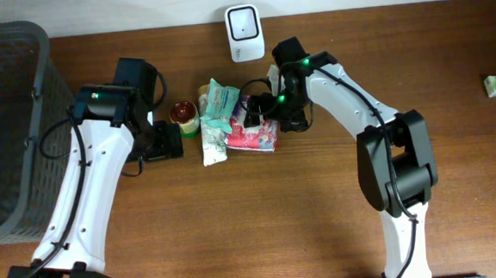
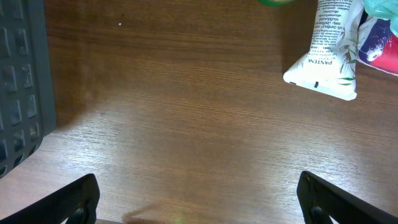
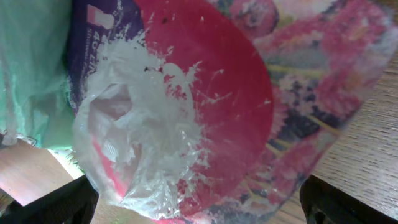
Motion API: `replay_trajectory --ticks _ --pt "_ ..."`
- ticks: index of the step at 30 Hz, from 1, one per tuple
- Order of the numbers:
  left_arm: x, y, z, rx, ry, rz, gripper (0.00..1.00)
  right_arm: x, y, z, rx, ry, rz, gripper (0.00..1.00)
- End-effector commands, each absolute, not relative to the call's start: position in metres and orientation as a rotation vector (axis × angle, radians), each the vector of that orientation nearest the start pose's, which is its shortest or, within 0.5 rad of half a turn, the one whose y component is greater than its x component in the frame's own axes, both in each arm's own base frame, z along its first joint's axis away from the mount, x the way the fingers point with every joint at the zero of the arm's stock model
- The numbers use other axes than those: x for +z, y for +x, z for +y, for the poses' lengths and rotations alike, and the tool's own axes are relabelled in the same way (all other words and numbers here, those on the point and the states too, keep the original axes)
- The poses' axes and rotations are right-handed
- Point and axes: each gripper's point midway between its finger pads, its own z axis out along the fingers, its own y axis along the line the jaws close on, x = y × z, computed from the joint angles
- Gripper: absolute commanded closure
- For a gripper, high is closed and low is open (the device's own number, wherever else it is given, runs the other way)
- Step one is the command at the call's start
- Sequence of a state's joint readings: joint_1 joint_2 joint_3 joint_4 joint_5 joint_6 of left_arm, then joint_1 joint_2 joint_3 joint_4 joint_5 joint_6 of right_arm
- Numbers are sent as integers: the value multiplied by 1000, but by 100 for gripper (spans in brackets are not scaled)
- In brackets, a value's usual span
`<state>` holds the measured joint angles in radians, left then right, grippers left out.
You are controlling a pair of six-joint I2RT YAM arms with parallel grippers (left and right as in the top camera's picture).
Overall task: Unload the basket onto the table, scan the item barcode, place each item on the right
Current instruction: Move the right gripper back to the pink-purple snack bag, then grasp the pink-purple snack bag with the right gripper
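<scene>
Overhead, A asks: why does the right hand (image 1: pixel 261 112) sit over that heap in the middle of the worktop (image 1: pixel 322 221)?
B: Likely to pick one item out. It hangs close over the red pouch (image 1: pixel 256 137), which lies among a teal packet (image 1: pixel 222 97), a white tube (image 1: pixel 214 147) and a small jar (image 1: pixel 184 117). The scanner (image 1: pixel 244 31) stands just behind the heap, so the way there is short.
A: Has it got hold?
B: No. In the right wrist view the fingers (image 3: pixel 348 202) stand wide apart either side of the pouch, gripping nothing.
A: And the left hand (image 2: pixel 199 202)?
B: Spread fully too, and empty, over bare wood between the basket (image 2: pixel 18 93) and the tube. It is probably just out of the way.
A: How does the pouch look?
B: Glossy red with a pink flower print, a purple band, and crumpled clear film bunched on top. No barcode shows on this face. I'd guess it is underneath, so the pouch will need turning.
</scene>
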<state>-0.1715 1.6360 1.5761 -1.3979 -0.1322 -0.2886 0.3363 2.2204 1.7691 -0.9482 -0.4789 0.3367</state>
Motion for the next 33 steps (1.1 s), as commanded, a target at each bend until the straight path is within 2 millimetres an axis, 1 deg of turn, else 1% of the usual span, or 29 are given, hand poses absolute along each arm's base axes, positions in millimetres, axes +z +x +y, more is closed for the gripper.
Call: replay_trajectory --ticks 1,11,12,14,15,17,18,19,20,21,23,28,31,33 --pt "183 310 -29 160 -206 2979 1 42 412 227 795 -46 3053 1" --pt "183 310 -29 160 -206 2979 1 41 410 225 776 -41 3065 1" --pt "183 310 -29 160 -206 2979 1 41 409 224 774 -37 3070 1" --pt "183 310 -29 160 -206 2979 1 41 408 216 778 -2 3087 1" --pt "183 310 -29 160 -206 2979 1 44 409 213 814 22 3086 1" --pt "183 310 -29 160 -207 2979 1 59 413 204 997 100 3056 1" --pt "183 310 -29 160 -206 2979 1 67 415 202 1102 91 3024 1" --pt "183 310 -29 160 -206 2979 1 75 415 201 1205 40 2980 1" --pt "183 310 -29 160 -206 2979 1 80 414 199 1266 -28 2945 1" --pt "183 310 -29 160 -206 2979 1 80 411 196 1267 -53 2949 1" --pt "183 310 -29 160 -206 2979 1 77 405 197 1245 -88 2973 1" --pt "183 310 -29 160 -206 2979 1 65 399 202 1085 -147 3034 1" --pt "183 310 -29 160 -206 2979 1 52 402 191 888 30 3114 1" --pt "183 310 -29 160 -206 2979 1 52 402 198 892 4 3104 1"
